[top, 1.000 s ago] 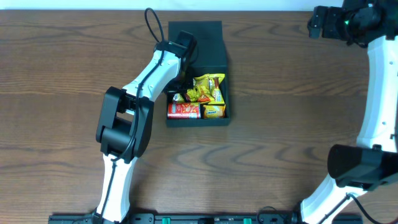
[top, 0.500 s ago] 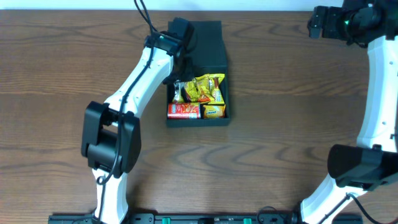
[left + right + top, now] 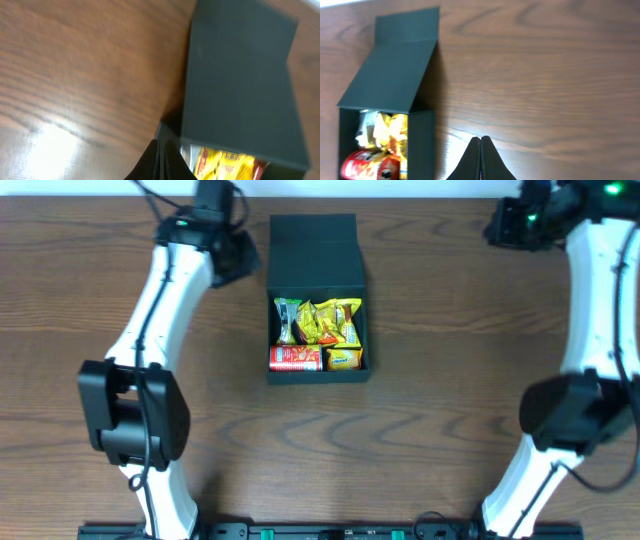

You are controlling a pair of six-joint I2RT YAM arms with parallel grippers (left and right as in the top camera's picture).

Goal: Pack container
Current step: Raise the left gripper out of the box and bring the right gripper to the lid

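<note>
The container (image 3: pixel 318 372) is a dark box in the middle of the table, its flap lid (image 3: pixel 314 248) folded open toward the back. Inside lie yellow snack packets (image 3: pixel 330 323), a red can (image 3: pixel 295 358) and a small yellow packet (image 3: pixel 343 359). My left gripper (image 3: pixel 240 260) hovers shut and empty just left of the lid. In the left wrist view its tips (image 3: pixel 158 142) sit beside the lid (image 3: pixel 240 85), with yellow packets (image 3: pixel 220 160) showing below. My right gripper (image 3: pixel 505 225) is shut and empty at the far right back. Its tips (image 3: pixel 480 138) hang over bare wood right of the container (image 3: pixel 420 145).
The wooden table (image 3: pixel 450 380) spreads around the box on all sides. A white strip (image 3: pixel 400 188) runs along the table's back edge. Both arm bases stand at the front edge.
My left arm has pulled out of the box, up and to the left, and its jaws have shut. The right gripper has shut too. The packets now lie uncovered.
</note>
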